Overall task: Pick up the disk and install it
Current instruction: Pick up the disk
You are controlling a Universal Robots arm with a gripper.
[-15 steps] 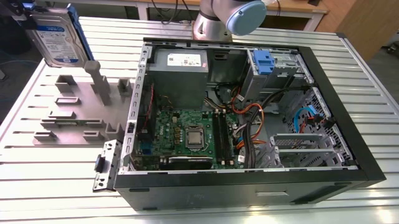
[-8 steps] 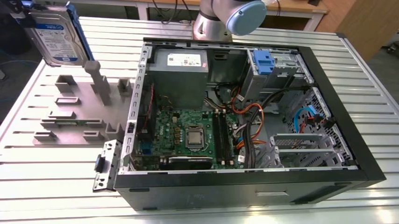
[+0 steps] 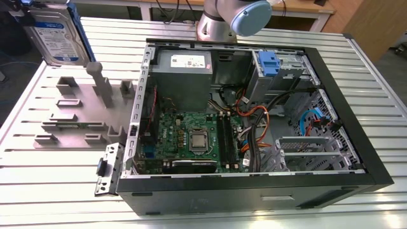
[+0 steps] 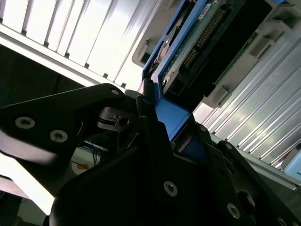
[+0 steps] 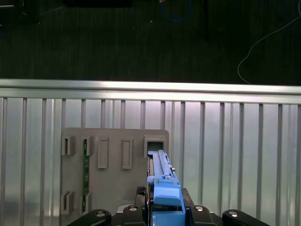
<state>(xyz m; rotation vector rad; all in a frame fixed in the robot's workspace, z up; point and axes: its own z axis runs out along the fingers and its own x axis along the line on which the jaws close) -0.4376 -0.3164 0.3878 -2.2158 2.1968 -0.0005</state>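
We are seeing a ribbed silvery metal worktop [image 3: 51, 195] catching bright light. Past its edge in the first wrist view, a dark floor [image 5: 117, 42] is carrying loose trailing cables [image 5: 263, 42]; in the exterior view, a wooden desk [image 3: 305, 7] is standing behind.

The arm [image 3: 215, 23] was a silver-grey tube with a round pale-blue joint cap [image 3: 251, 16], and the gripper [image 4: 171, 117] was matt black, built of flat angular links fastened by small silver screw heads, with what seemed a dark pivot pin.
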